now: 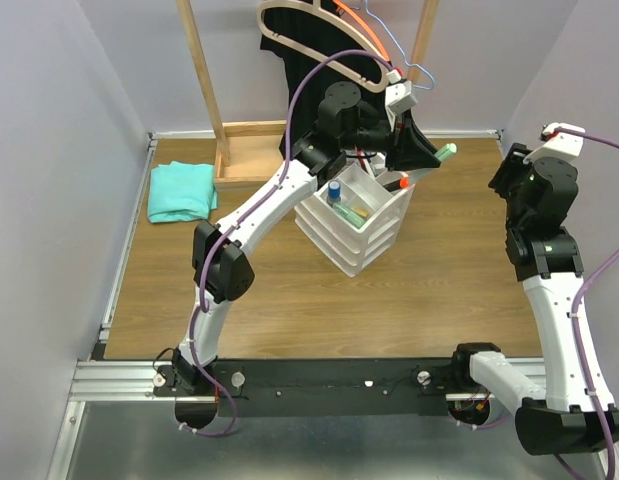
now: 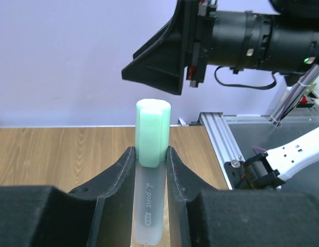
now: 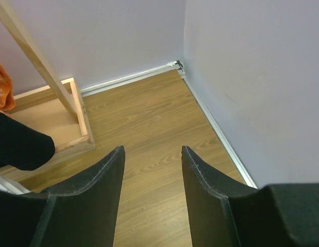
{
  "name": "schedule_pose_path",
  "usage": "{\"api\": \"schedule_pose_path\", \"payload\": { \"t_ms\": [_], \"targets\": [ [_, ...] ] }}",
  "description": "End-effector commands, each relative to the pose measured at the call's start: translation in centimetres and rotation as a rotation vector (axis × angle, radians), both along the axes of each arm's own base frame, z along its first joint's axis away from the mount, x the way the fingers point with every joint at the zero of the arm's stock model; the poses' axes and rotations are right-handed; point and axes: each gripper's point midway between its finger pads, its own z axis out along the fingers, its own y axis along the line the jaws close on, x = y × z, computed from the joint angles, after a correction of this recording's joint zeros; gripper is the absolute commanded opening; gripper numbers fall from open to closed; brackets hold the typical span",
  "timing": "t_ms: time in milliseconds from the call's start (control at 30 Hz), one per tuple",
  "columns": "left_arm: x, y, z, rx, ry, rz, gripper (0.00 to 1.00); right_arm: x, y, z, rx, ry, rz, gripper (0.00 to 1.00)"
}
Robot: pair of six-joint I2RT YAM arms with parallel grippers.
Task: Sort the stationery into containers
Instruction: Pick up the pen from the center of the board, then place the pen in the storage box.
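Left jaws pinch green highlighter [image 2: 153,128] by organiser [image 1: 349,245].
Left arm [image 1: 269,205] hides the back of its tray; highlighter base cut off. Right jaws spread over worktop [image 3: 149,113].

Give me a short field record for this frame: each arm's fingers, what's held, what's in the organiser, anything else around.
left fingers: shut on mint-green-capped translucent plastic highlighter, raised near far right corner of white plastic three-drawer organiser
right fingers: open, empty, above wooden tabletop by the right wall
organiser top tray: small blue-capped tube, orange item; rest unclear
elsewhere: teal folded cloth at left; wooden rack at back
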Motion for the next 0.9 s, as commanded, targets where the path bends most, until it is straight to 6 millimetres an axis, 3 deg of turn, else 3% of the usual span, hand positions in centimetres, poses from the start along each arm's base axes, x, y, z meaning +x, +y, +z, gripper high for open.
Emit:
{"api": "schedule_pose_path", "payload": {
  "t_ms": [0,200,333,767,867],
  "targets": [
    [0.7,0.6,1.5,-0.073,-0.007,-0.012,0.0,0.1,-0.8,0.1,-0.002,-0.002,-0.027,0.56],
    [2.5,1.9,0.0,-0.057,0.0,0.007,0.0,0.4,-1.5,-0.4,0.017,0.017,-0.04,0.55],
    [3.0,2.4,-2.3,-0.013,-0.032,0.012,0.0,0.7,-1.6,-0.8,0.021,0.023,-0.039,0.55],
    [4.6,1.9,-7.2,0.054,-0.039,0.048,0.0,1.5,-0.4,-1.0,0.013,0.049,0.048,0.53],
    [4.5,2.1,-7.8,0.062,-0.047,0.054,0.07,1.4,-0.2,-1.1,0.02,0.05,0.056,0.56]
  ]
}}
